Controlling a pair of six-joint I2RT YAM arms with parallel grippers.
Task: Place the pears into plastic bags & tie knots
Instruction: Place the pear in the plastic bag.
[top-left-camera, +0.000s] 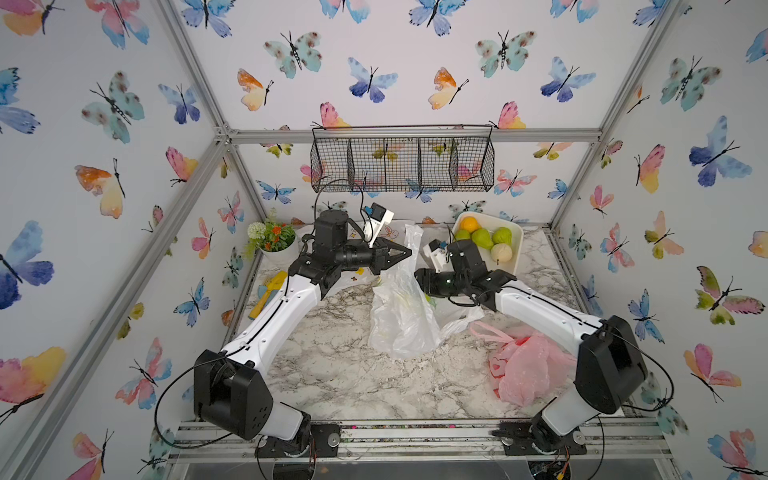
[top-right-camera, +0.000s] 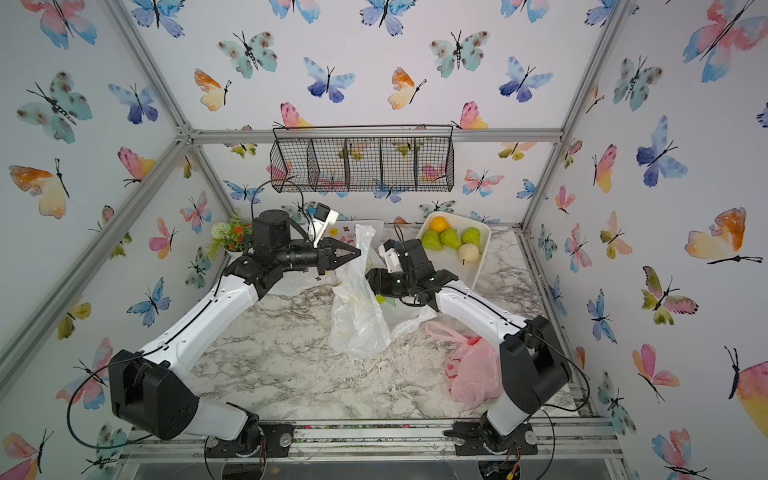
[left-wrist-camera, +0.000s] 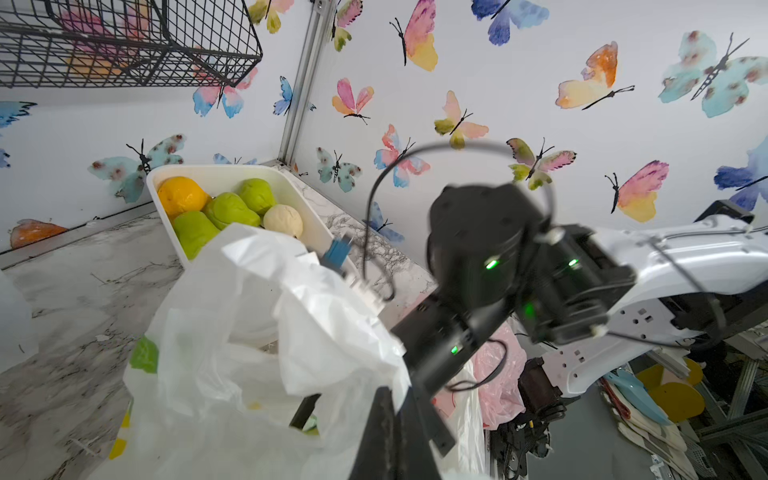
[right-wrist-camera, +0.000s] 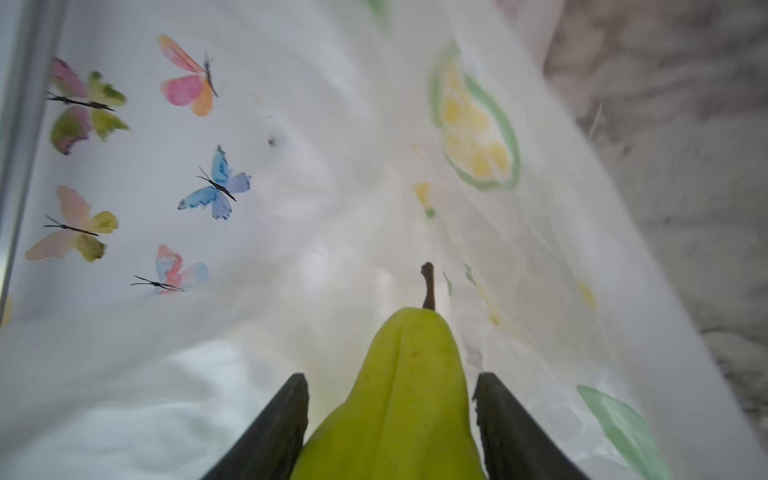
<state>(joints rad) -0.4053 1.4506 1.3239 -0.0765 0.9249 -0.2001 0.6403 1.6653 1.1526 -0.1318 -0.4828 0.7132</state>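
While the left gripper (top-left-camera: 405, 252), jaws pressed together, holds up the flimsy white bag (top-left-camera: 399, 320) by its top edge, the right gripper (right-wrist-camera: 391, 378) clasps a green pear (right-wrist-camera: 409, 415) at the bag's mouth. The pear looks glossy and probably slippery, so it is best held round the belly.

Butterfly wallpaper (top-left-camera: 395, 50), marble tabletop (top-left-camera: 332, 374), wire basket (top-left-camera: 401, 166)

So the marble-look tabletop (top-left-camera: 332, 374) has a crumpled lemon-print bag (top-left-camera: 399, 320) mid-frame, a pink bag (top-left-camera: 523, 370) slumped lower right, a white tray (top-left-camera: 517, 241) upper right, a doodle-print bag (top-right-camera: 345, 230) at the back, and potted flowers (top-left-camera: 276, 243) plus some yellow-and-blue thing (top-left-camera: 270, 291) along the left edge.
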